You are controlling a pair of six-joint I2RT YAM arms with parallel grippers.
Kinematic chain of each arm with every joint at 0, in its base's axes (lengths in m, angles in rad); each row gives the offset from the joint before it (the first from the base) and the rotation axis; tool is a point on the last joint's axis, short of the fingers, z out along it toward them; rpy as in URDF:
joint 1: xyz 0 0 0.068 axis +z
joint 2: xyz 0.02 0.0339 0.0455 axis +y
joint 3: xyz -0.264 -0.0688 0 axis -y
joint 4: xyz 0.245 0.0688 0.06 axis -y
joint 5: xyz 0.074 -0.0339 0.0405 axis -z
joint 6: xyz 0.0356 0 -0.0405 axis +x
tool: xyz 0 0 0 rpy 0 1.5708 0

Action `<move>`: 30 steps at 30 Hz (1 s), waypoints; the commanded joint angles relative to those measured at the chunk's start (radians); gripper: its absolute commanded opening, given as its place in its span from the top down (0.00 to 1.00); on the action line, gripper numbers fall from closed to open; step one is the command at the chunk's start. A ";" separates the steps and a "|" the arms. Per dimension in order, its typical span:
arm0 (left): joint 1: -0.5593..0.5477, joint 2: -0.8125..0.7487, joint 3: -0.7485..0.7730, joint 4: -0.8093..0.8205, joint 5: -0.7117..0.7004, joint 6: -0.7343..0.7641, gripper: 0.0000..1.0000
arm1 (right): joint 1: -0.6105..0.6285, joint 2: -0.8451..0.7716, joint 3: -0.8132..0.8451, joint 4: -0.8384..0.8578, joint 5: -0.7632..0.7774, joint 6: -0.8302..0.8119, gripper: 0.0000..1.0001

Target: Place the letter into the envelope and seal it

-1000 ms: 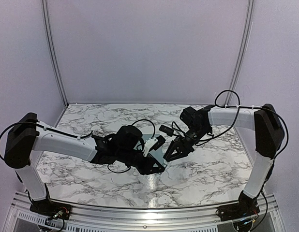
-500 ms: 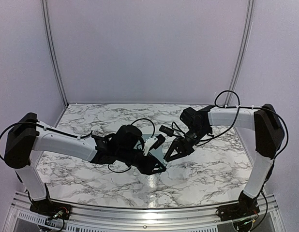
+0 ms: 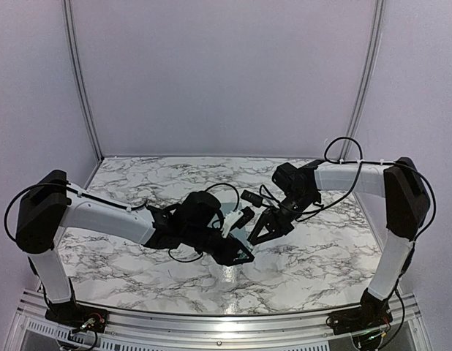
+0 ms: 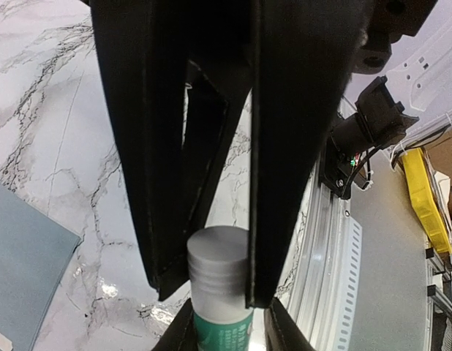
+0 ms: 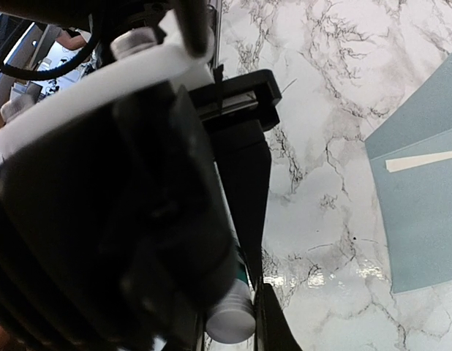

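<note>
My left gripper (image 3: 243, 254) is shut on the body of a small white-green tube (image 4: 220, 322). In the left wrist view its fingertips sit either side of the green label, with my left gripper (image 4: 226, 325) at the bottom edge. My right gripper (image 3: 254, 238) meets it tip to tip, and its fingers (image 4: 292, 146) close on the tube's grey-white cap (image 4: 219, 256). The cap (image 5: 230, 319) also shows between my right gripper's (image 5: 232, 335) tips. The grey-blue envelope (image 5: 427, 219) lies flat on the table with a pale strip (image 5: 423, 159) showing, just behind the grippers (image 3: 240, 235). The letter is out of view.
The marble table (image 3: 138, 183) spreads to both sides. Its metal front rail (image 4: 336, 241) is close below the grippers. Both forearms cross the table's middle, and the left wrist (image 5: 102, 183) fills most of the right wrist view.
The left arm has shifted a little to the right, toward the right gripper. Both grippers stay together on the tube over the same spot.
</note>
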 commanded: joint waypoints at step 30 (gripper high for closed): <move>0.012 0.046 0.007 0.034 0.068 -0.029 1.00 | -0.114 0.036 0.227 -0.285 -0.021 -0.213 0.96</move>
